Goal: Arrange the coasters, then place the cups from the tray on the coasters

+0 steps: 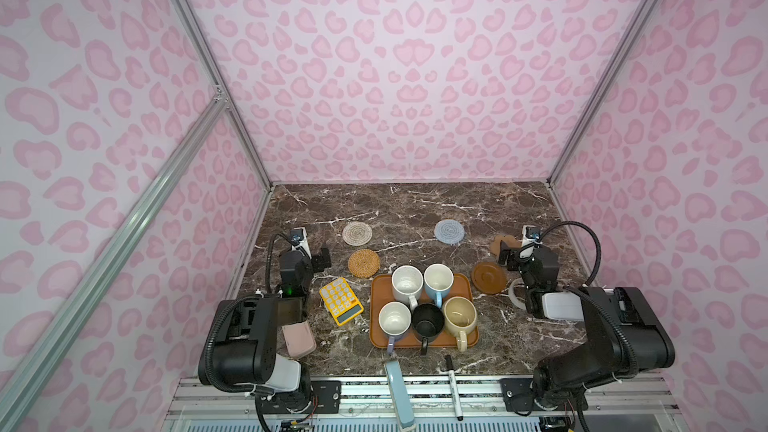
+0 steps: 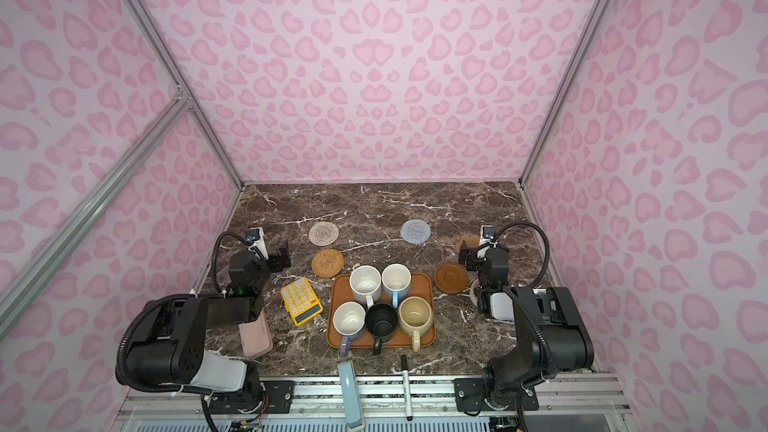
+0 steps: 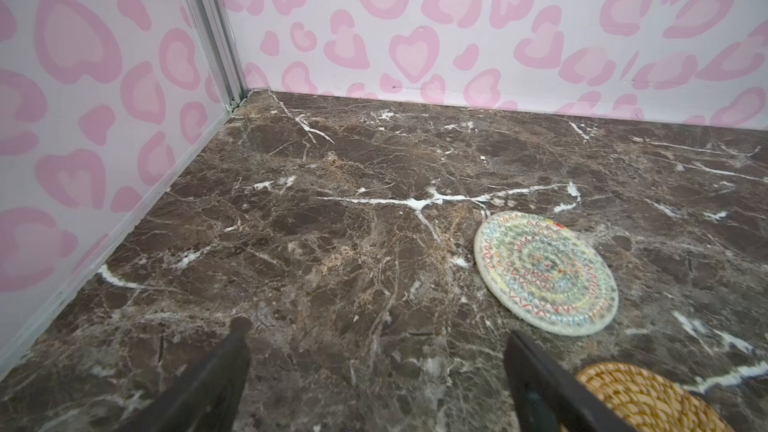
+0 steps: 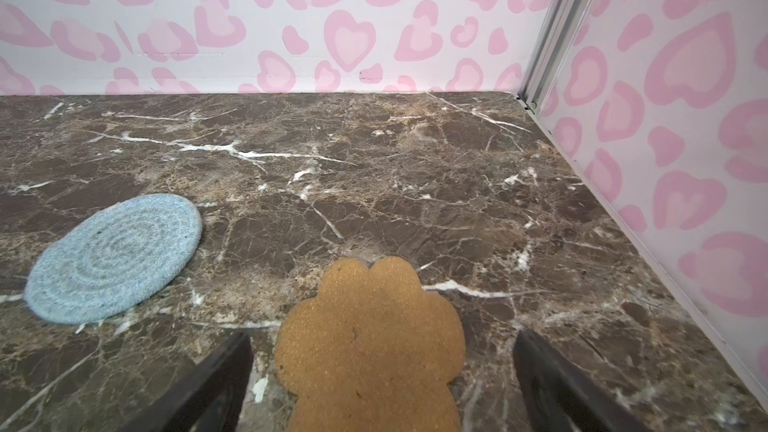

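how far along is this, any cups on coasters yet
Early. Done: four coasters lie apart on the table: beige coaster, rattan coaster, grey-blue coaster, brown coaster. In hand: nothing; the paw coaster lies on the table below the open right gripper, ungripped; the left gripper is open, empty. Left: all five cups sit on the tray, none on a coaster.

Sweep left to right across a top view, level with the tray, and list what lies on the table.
Pink case → calculator → tray, holding the cups → brown disc → tape ring, partly under the right arm.
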